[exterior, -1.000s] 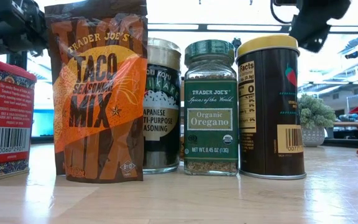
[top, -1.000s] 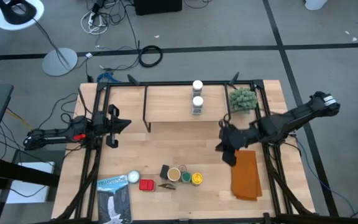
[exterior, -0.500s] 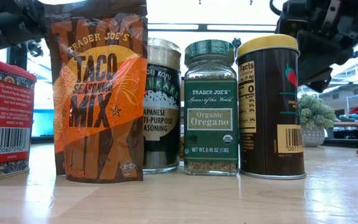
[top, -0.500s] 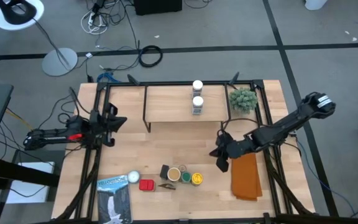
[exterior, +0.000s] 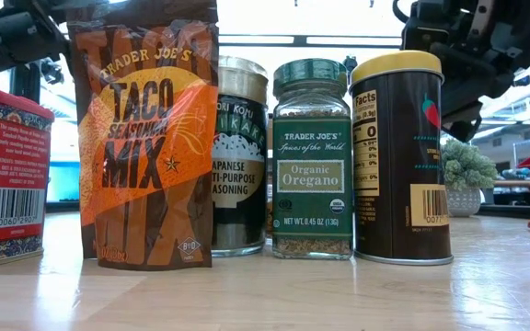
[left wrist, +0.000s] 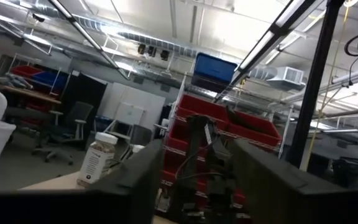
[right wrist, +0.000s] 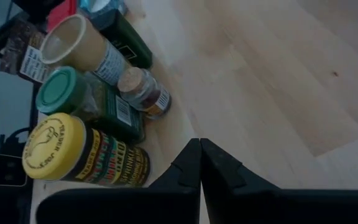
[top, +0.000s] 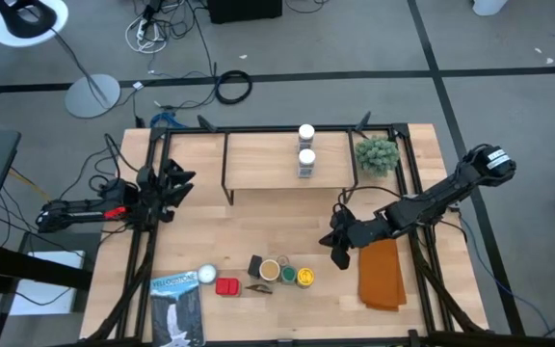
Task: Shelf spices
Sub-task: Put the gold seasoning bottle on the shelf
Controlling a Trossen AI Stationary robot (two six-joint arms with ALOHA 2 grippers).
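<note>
right gripper [top: 339,249]: we see its fingers pressed together, empty, hovering near the yellow-lidded tin [right wrist: 82,157] | spices [top: 277,272] cluster at the table's front edge (two white-capped jars [top: 306,154] on the shelf [top: 258,162]) | left gripper [top: 173,183]: parked at left edge, fingers apart

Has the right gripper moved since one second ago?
Yes. The right gripper has come forward from beside the orange cloth's back edge, toward the yellow-lidded jar.
</note>
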